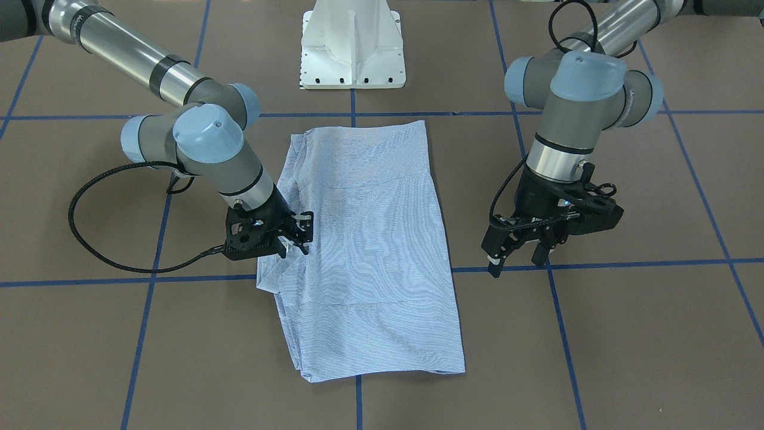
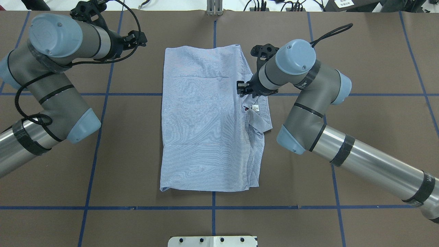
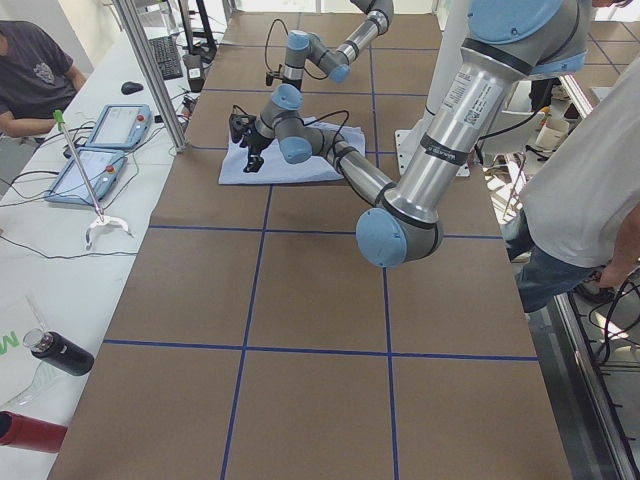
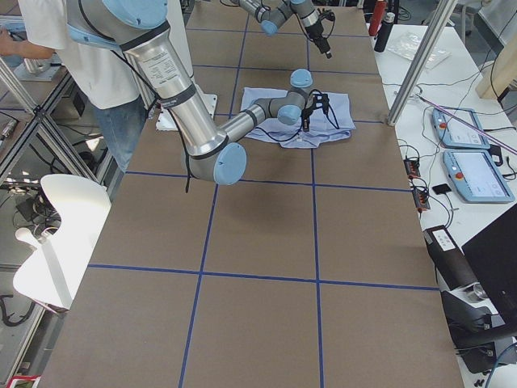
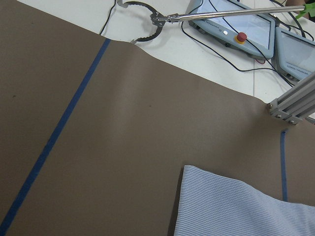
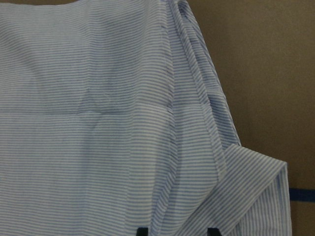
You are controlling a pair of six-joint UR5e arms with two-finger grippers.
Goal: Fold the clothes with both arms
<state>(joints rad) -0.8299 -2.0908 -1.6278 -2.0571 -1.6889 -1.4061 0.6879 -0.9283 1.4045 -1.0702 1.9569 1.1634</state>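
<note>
The light blue striped shirt lies folded into a tall rectangle on the brown table, also in the overhead view. Its collar with the small white label sticks out at the shirt's right edge. My right gripper hovers over that edge just beyond the collar, and also shows in the front view. Its fingertips stand apart over the cloth. My left gripper is open and empty, above bare table off the shirt's left side. The left wrist view shows only a shirt corner.
The white pedestal base stands at the robot's side of the table. Blue tape lines cross the brown surface. Teach pendants and an aluminium post stand beyond the table's far edge. People stand beside the table.
</note>
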